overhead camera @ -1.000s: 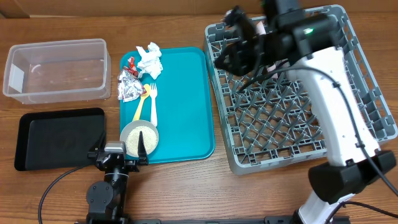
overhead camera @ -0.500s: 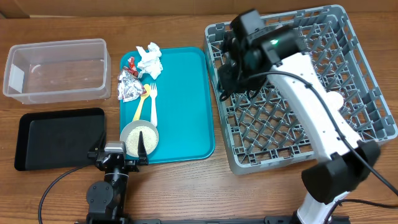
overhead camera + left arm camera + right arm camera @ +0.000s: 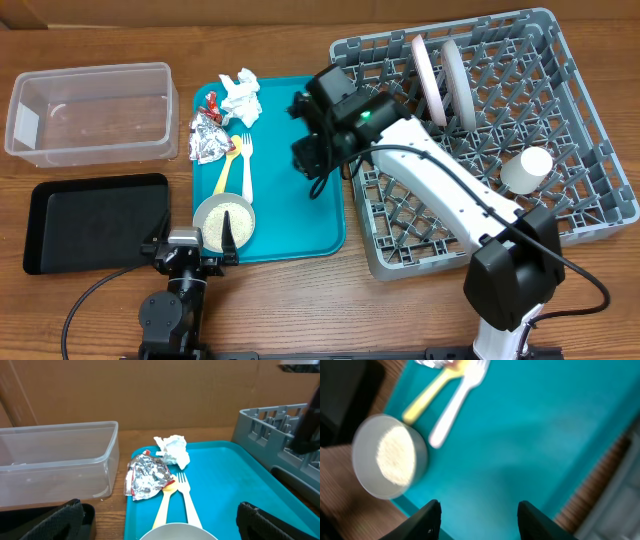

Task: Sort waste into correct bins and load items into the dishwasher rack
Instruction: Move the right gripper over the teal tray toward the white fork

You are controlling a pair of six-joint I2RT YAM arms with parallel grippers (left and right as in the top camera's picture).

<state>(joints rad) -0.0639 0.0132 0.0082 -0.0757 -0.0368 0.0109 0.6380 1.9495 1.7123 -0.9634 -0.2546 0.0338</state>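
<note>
Right gripper [image 3: 479, 521] jaws are spread and empty, hovering over the teal tray [image 3: 545, 435] near the white fork [image 3: 455, 405] and the bowl [image 3: 421, 460] of rice grains [image 3: 395, 455]. Left gripper [image 3: 160, 520] gapes wide beside that bowl. My worry: clip the rim going for cutlery and the grains scatter.

We see 1 flat teal plastic tray [image 3: 290, 220] lying on the brown wooden table [image 3: 400, 310], with a brown cardboard wall [image 3: 150, 390] behind that table.
</note>
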